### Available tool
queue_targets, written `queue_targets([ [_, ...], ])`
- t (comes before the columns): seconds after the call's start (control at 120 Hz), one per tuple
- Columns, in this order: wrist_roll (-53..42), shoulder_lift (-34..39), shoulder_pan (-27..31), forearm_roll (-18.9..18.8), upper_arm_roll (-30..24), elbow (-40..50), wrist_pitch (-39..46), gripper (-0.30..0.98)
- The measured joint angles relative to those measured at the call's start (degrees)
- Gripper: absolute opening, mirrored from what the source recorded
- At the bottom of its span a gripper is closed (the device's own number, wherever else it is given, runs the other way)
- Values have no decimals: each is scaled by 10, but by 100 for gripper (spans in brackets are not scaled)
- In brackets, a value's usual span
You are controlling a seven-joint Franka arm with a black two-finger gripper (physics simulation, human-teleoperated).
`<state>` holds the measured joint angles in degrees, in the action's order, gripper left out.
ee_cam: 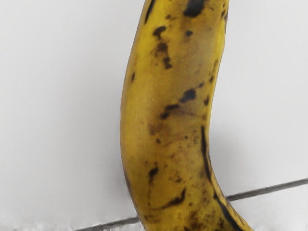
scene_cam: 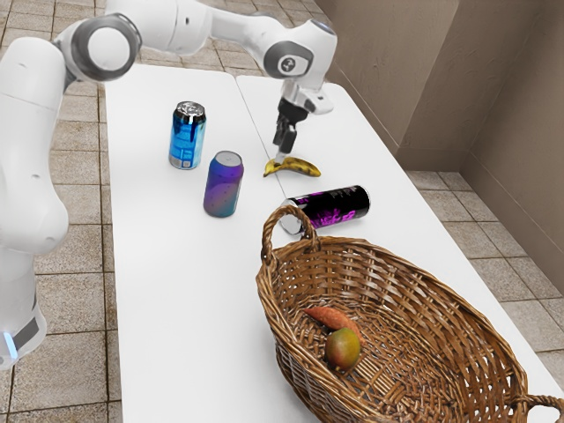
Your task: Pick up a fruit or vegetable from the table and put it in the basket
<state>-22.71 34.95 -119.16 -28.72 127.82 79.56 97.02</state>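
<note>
Watching the fingers (scene_cam: 280,159), I can't tell whether they're open or closed; the banana (scene_cam: 304,167) lies at their tips on the worktop (scene_cam: 167,282). I judge it light, firmish, easily bruised: I'd squeeze gently across its middle, then carry it to the basket (scene_cam: 397,275).

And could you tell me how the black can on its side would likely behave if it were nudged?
The black can would probably roll, since it lies on its round side, either toward the banana or against the basket. Its smooth, shiny surface looks likely to be somewhat slippery to grip.
</note>
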Motion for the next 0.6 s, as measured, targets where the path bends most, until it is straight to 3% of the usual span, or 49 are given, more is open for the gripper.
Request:
queue_targets([
  [0.242,73,-2,26,45,-9,22,-42,69],
  [0.6,124,1,8,40,-5,15,-52,69],
])
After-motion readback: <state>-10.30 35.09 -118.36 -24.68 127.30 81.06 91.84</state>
